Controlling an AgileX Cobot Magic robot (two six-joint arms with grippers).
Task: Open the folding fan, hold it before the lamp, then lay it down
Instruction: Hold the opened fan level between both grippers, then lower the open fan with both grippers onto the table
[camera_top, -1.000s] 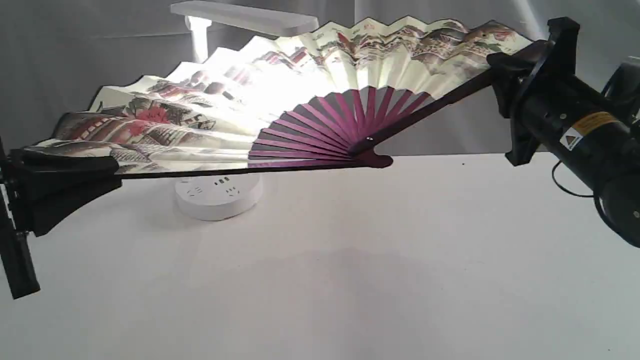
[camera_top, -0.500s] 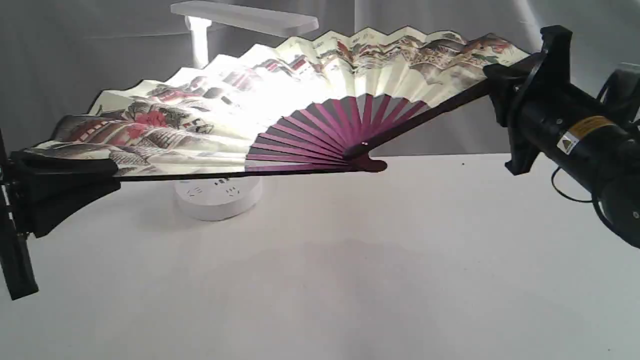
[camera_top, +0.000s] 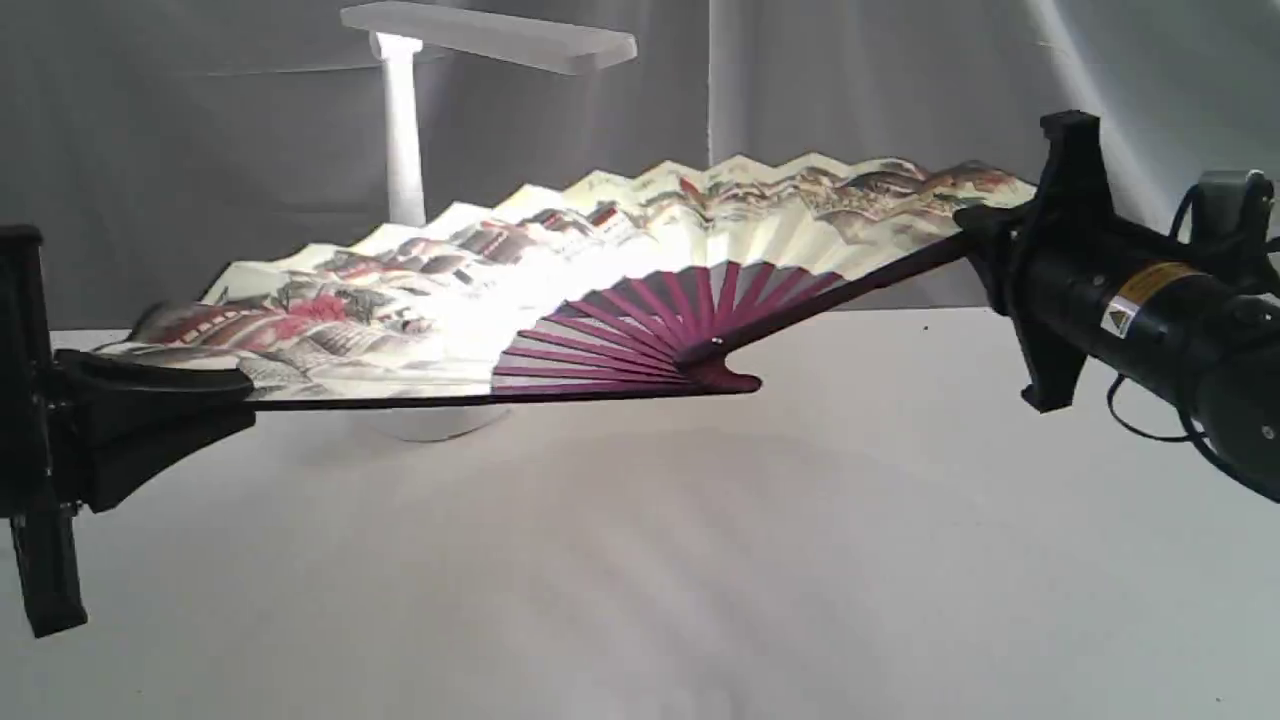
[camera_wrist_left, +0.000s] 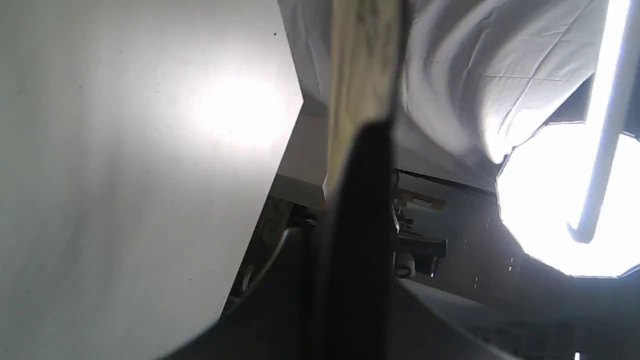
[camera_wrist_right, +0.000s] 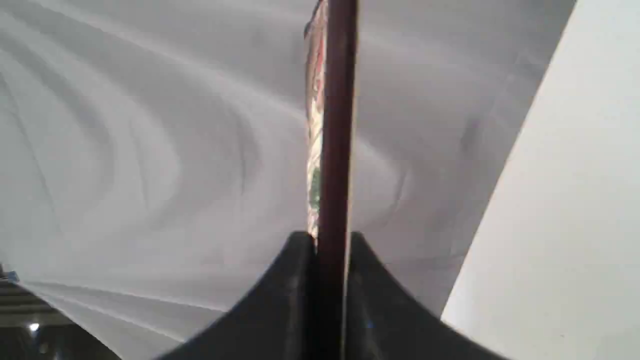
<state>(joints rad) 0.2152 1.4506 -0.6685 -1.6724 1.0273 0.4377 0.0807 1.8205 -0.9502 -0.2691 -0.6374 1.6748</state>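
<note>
You are holding the folding fan (camera_top: 450, 300) spread wide in the air above the table (camera_top: 700, 560), its painted face tilting upward, just in front of the lamp (camera_top: 403, 150) left of centre. Your left gripper (camera_top: 240, 400) is clamping the left guard. Your right gripper (camera_top: 975, 245) is pinching the right guard, which is sitting higher.
</note>
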